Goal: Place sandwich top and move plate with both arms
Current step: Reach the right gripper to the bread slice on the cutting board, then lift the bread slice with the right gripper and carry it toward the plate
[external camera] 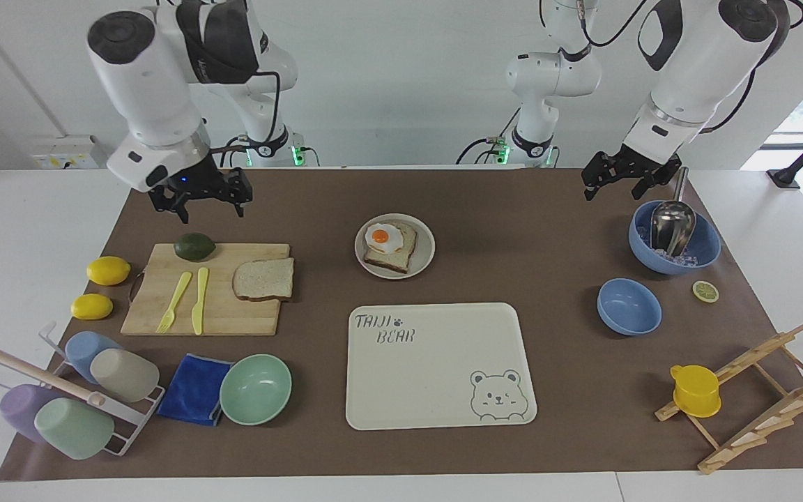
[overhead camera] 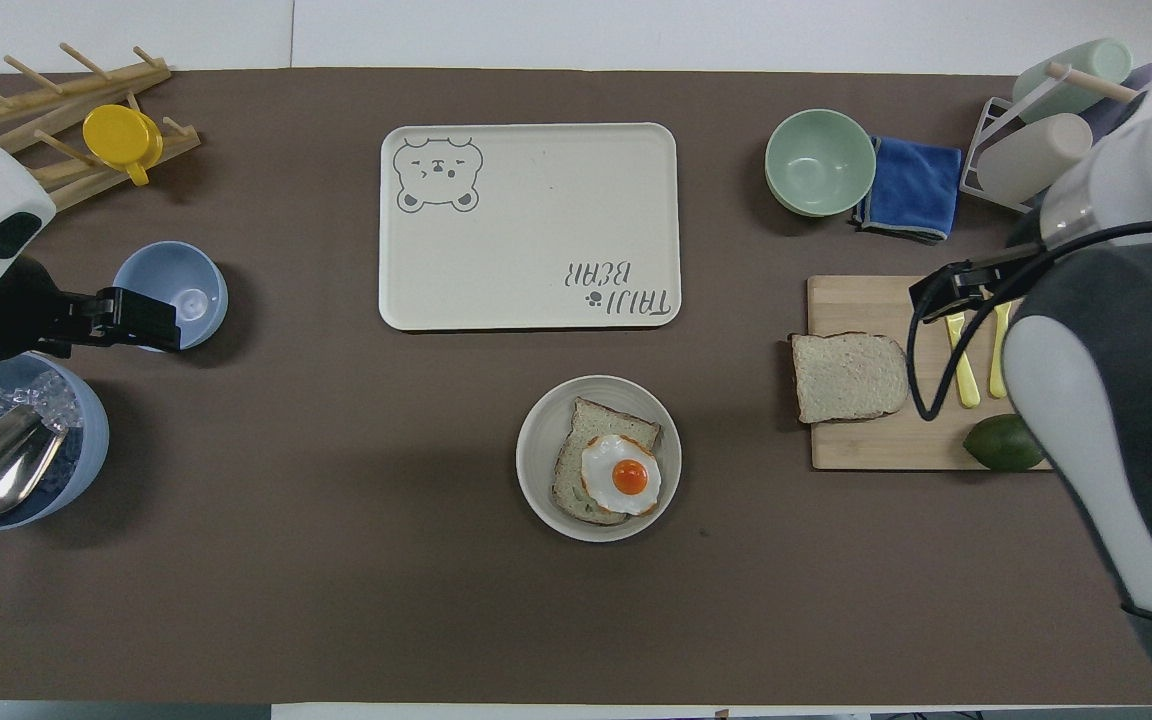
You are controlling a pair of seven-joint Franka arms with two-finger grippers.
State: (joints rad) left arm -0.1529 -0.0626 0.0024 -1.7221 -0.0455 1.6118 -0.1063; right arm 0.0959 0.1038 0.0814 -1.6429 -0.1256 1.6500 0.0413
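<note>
The sandwich top, a plain bread slice, lies on the wooden cutting board at the corner closest to the plate. The plate sits mid-table and holds a bread slice with a fried egg. My right gripper hangs open and empty high over the bread's side of the board, apart from the sandwich top. My left gripper waits open and empty in the air beside the big blue bowl.
On the board lie an avocado, a yellow fork and a knife. The bear tray lies farther from the robots than the plate. Around these are a mint bowl, a blue cloth, a cup rack, lemons, blue bowls and a wooden rack with a yellow cup.
</note>
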